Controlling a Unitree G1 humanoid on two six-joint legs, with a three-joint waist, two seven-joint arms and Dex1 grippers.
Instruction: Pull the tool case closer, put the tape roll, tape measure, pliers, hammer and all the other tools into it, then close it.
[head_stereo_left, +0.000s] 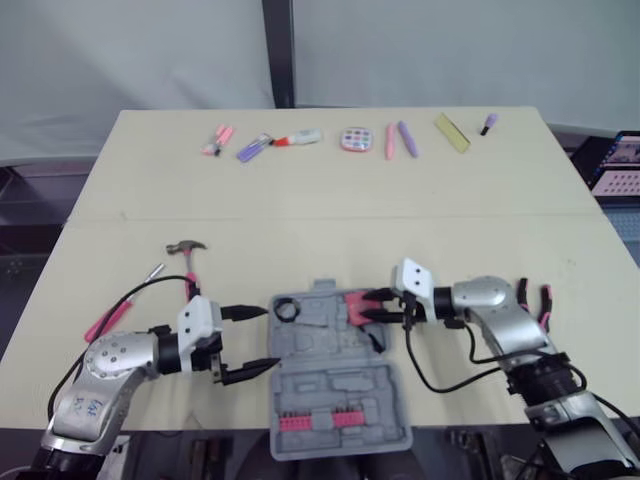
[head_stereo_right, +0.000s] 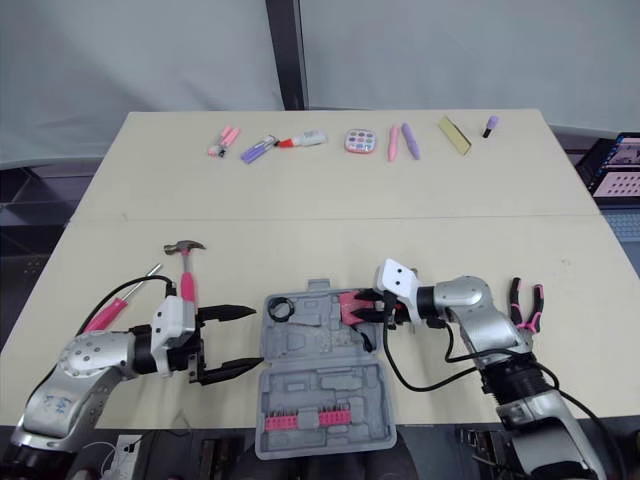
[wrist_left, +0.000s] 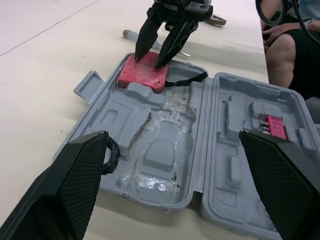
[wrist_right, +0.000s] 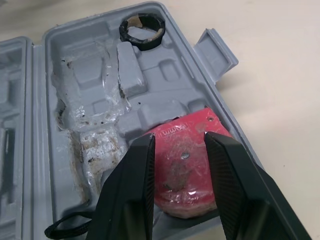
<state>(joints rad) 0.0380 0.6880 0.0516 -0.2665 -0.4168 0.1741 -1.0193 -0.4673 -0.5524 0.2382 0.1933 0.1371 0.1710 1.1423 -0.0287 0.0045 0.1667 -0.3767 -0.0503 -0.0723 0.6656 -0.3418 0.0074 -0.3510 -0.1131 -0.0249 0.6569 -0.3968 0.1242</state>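
Inside the tool case (head_stereo_left: 335, 390), the tape measure (wrist_right: 181, 161) lies beneath the parted right fingers (wrist_right: 127, 185); left fingers (wrist_left: 70, 185) spread.

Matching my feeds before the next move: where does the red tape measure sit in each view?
Left eye view: tape measure in the tool case's far right corner, at the right gripper's tips.
Right eye view: same corner.
Left wrist view: under the right gripper's tips.
Right wrist view: seen between that gripper's own fingers.
Shared landmark: the black tape roll in the case's far left corner.
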